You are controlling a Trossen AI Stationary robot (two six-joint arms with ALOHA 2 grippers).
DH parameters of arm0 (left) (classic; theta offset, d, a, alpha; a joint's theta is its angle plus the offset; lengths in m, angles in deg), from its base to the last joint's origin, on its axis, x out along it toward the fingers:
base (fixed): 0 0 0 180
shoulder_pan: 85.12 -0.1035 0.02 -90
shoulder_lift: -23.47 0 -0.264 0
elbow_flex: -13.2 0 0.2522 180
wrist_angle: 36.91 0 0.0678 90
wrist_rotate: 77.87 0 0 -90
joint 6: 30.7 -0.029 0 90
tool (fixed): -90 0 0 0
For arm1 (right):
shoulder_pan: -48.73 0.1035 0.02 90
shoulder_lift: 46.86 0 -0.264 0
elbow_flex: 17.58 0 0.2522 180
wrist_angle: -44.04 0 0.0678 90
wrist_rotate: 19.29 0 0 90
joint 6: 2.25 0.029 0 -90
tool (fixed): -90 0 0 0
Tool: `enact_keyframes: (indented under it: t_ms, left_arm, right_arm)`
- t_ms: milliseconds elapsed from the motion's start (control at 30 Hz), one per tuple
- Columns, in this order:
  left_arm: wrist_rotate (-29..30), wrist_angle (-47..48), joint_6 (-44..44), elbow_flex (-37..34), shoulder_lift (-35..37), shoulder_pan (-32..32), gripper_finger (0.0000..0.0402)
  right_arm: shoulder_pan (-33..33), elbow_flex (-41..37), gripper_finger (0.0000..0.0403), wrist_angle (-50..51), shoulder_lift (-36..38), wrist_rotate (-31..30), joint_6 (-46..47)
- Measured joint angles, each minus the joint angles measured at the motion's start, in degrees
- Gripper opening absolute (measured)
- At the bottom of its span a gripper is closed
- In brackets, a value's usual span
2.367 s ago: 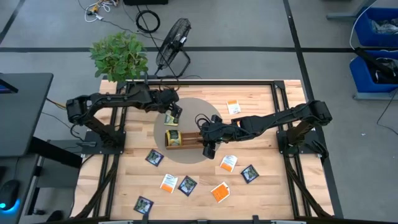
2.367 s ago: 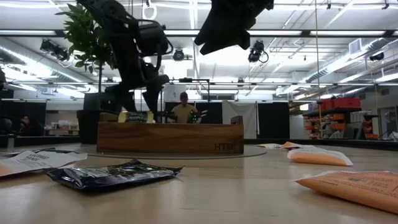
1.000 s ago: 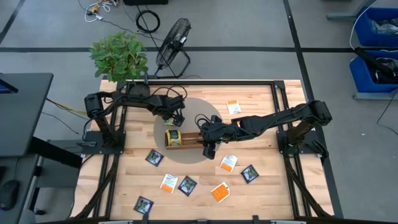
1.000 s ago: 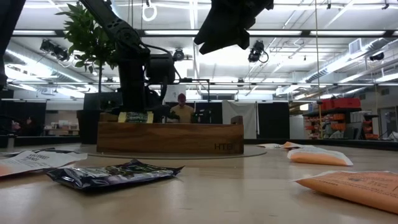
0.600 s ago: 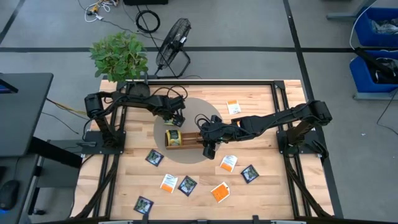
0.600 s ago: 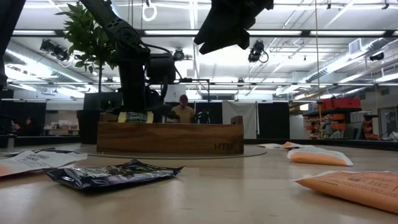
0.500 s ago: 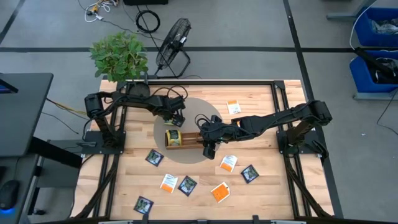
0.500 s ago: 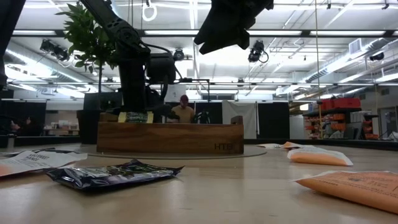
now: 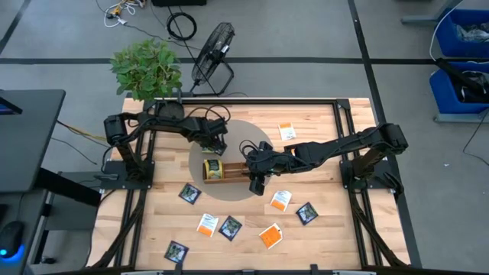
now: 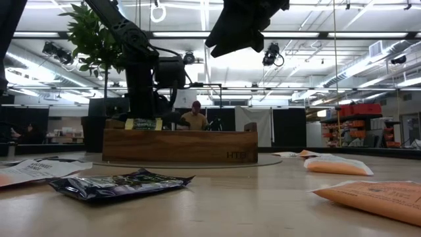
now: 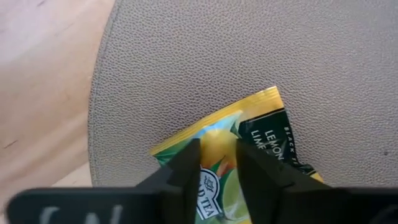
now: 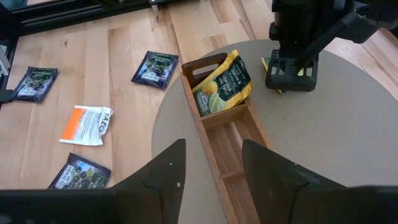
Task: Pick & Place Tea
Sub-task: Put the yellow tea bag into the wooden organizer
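Left gripper (image 11: 216,163): fingers narrowed astride a yellow-green sachet (image 11: 249,146) lying flat on the grey round mat (image 11: 323,68), pinching its middle, apparently to lift it.

Wooden tray (image 12: 219,118): beside those fingers; one yellow-green sachet (image 12: 222,88) stands upright in its end compartment.

Right gripper (image 12: 211,163): fingers parted, empty, held above the tray's other end, waiting.

Loose sachets (image 9: 230,227): orange-and-white and navy, scattered on the tabletop (image 9: 321,229), well apart from both fingers.
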Motion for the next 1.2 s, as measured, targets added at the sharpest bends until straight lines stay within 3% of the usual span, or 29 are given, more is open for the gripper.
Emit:
enact_keyframes:
  t_ms: [233,967,1200]
  left_arm:
    - [1.6,-0.4,-1.9,0.0,-0.1,1.1,0.0008]
    - [3.0,-0.3,-4.4,0.0,0.5,2.6,0.0001]
    - [4.1,0.0,-4.5,0.1,4.0,2.5,0.0001]
  right_arm:
    - [0.0,0.0,0.0167,0.0,0.0,0.0,0.0]
    - [0.1,0.0,0.0167,0.5,0.0,0.0,0.7]
    - [0.1,0.0,0.0167,0.6,0.0,0.1,0.6]
